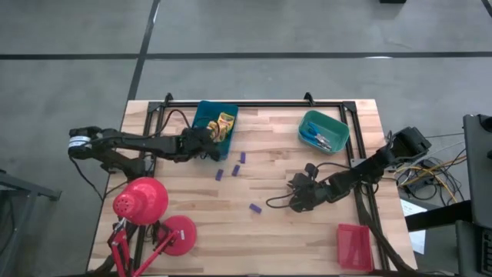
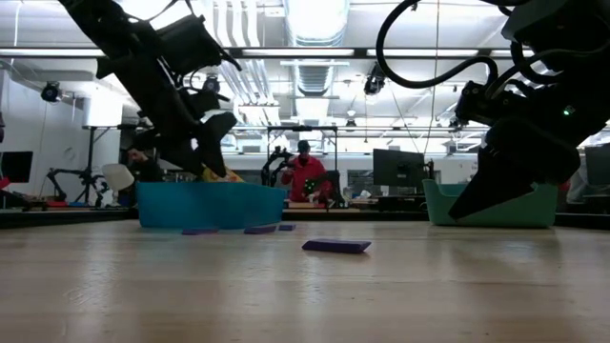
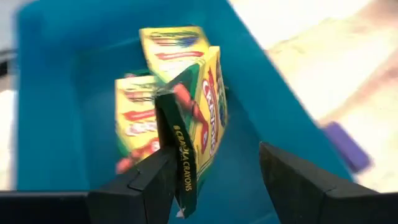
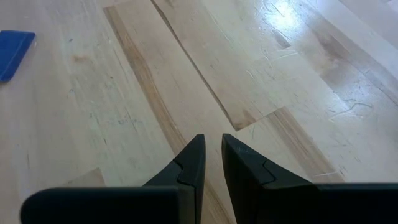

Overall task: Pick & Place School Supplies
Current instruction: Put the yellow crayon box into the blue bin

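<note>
On the near part of the worktop (image 1: 307,238), a red desk lamp (image 1: 142,201) stands at the left corner and a red tray (image 1: 354,246) lies at the right corner. Just beyond the red tray, the right end effector (image 1: 296,192) hovers low over bare wood; in the right wrist view its two dark fingers (image 4: 196,163) stand nearly together, with only a thin gap between them and nothing held. One purple stick (image 1: 254,208) lies a little to the left of that end effector, apart from it; in the low view it shows as the nearest flat piece on the wood. Farther back, three more purple sticks (image 1: 236,171) lie close together near the middle of the worktop, just beside the blue tray (image 1: 201,115).

The left end effector (image 1: 206,143) sits at the near end of the blue tray. Its fingers (image 3: 298,180) stand wide apart. Between them a yellow crayon box (image 3: 202,112) stands on its edge inside the tray, touching the one finger and clear of the other. Two more crayon boxes (image 3: 168,46) lie flat on the tray's floor behind it, partly overlapped by the upright one.

At the far right, the teal tray (image 1: 337,127) holds the blue-handled scissors (image 1: 317,138).
</note>
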You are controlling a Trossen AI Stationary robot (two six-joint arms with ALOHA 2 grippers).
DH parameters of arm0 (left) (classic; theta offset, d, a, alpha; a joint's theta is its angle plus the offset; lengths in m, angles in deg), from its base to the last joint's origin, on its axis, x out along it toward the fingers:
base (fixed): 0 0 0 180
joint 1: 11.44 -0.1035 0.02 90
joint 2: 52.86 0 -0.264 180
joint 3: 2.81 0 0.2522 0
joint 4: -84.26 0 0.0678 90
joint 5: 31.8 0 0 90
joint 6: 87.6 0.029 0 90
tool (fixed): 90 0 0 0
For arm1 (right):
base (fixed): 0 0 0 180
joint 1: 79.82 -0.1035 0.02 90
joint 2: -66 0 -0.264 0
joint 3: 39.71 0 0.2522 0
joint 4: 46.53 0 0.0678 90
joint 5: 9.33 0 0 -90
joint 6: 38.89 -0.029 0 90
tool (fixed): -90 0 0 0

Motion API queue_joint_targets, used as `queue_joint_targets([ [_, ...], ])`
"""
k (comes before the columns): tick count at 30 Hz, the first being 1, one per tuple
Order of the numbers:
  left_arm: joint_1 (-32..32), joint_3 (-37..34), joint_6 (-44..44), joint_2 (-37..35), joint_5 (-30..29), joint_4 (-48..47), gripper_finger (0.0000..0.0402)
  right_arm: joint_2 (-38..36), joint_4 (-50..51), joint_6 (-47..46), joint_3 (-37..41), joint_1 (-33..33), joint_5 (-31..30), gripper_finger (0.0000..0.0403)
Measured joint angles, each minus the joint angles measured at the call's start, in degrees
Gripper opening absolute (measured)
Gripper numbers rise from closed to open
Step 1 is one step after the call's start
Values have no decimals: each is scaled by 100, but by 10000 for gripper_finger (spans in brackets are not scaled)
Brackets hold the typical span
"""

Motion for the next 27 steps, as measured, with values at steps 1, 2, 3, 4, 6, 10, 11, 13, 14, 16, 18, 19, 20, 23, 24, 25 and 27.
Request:
queue_joint_targets([
  [1,4,0,6,0,98,43,225,0,0,2,0,0,0,52],
  [2,6,0,6,0,142,60,225,0,0,2,0,0,0,52],
  [3,4,0,33,0,147,63,225,0,0,2,0,0,0,52],
  [4,4,0,80,0,148,59,225,0,2,2,0,0,0,52],
  [6,4,0,171,0,113,61,225,0,2,2,0,-2,0,52],
  [10,4,9,237,0,-272,47,225,0,2,2,0,0,0,52],
  [11,4,36,323,0,-345,29,225,0,2,2,0,-1,0,52],
  [13,0,105,456,0,-383,43,225,0,2,2,0,-2,0,52],
  [14,0,143,480,0,-385,27,225,0,2,2,0,-2,-2,52],
  [16,0,216,475,0,-381,-22,225,0,2,15,0,-2,-2,52],
  [18,0,257,462,-1,-381,-22,225,0,2,17,0,0,-2,52],
  [19,0,260,461,-2,-379,-23,225,0,2,16,0,-1,-2,52],
  [20,0,260,461,0,-377,-33,225,0,2,16,0,-2,-2,52],
  [23,2,260,690,-7,-333,-49,225,0,2,16,0,-2,-3,52],
  [24,0,260,891,-26,-334,-88,225,0,3,15,0,-2,-2,52],
  [25,0,258,1029,-36,-337,-86,225,0,4,15,0,0,-2,52],
  [27,-3,258,1060,-42,-376,120,225,0,4,13,0,-1,-2,52],
])
